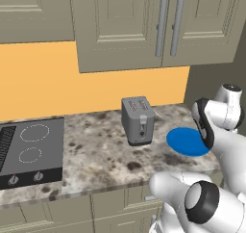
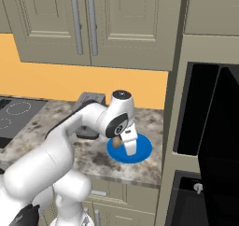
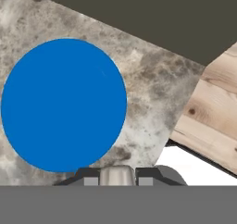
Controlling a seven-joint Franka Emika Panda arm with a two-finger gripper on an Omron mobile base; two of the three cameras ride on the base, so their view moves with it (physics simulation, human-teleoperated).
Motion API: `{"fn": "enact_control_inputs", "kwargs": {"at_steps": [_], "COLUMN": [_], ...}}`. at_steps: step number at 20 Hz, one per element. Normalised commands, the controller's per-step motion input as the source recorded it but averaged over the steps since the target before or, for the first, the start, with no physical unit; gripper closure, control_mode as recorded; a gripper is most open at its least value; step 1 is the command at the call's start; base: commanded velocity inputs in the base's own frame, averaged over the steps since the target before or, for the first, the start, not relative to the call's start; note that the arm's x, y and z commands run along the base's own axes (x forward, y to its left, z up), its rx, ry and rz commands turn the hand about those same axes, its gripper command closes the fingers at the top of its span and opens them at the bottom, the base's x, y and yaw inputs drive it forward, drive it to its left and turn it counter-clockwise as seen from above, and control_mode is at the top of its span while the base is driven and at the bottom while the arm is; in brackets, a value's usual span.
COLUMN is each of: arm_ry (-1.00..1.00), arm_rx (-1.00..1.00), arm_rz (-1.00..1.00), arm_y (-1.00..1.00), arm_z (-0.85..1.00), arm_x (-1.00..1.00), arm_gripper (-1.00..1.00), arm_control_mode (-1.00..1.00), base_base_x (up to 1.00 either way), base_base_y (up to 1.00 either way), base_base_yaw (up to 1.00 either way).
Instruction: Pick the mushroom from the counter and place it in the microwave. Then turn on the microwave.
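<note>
Robot arm holding a small mushroom above a blue plate on a kitchen table.

The white arm bends forward over the speckled table point(image 2: 140, 166), its wrist turned down so the gripper point(image 3: 117, 176) points at the blue plate point(image 3: 65, 105). The gripper is pinched narrowly on the tan mushroom point(image 3: 117, 174), lifted clear of the plate. A grey toaster point(image 1: 138, 120) stands just left of the plate. To the right, the microwave point(image 2: 205, 113) stands with its door swung open.

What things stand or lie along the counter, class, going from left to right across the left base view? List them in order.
Black cooktop → grey toaster → blue round plate, all on the speckled counter.
</note>
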Motion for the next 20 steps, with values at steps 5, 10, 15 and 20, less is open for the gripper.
{"fn": "enact_control_inputs", "kwargs": {"at_steps": [5, 10, 15, 20], "arm_ry": [-0.07, -0.13, -0.17, -0.06], "arm_rx": [0.0, -0.03, -0.09, -0.14], "arm_rz": [0.14, 0.15, 0.15, 0.14], "arm_y": [0.11, 0.12, 0.14, 0.19], "arm_z": [0.39, 0.36, 0.36, 0.34], "arm_x": [-0.34, -0.36, -0.34, -0.28], "arm_gripper": [1.0, 1.0, 1.0, 1.0], "arm_control_mode": [-1.0, -1.0, -1.0, -1.0], "base_base_x": [0.0, 0.0, 0.0, 0.0], "base_base_y": [0.0, 0.0, 0.0, 0.0], "base_base_yaw": [0.0, 0.0, 0.0, 0.0]}}
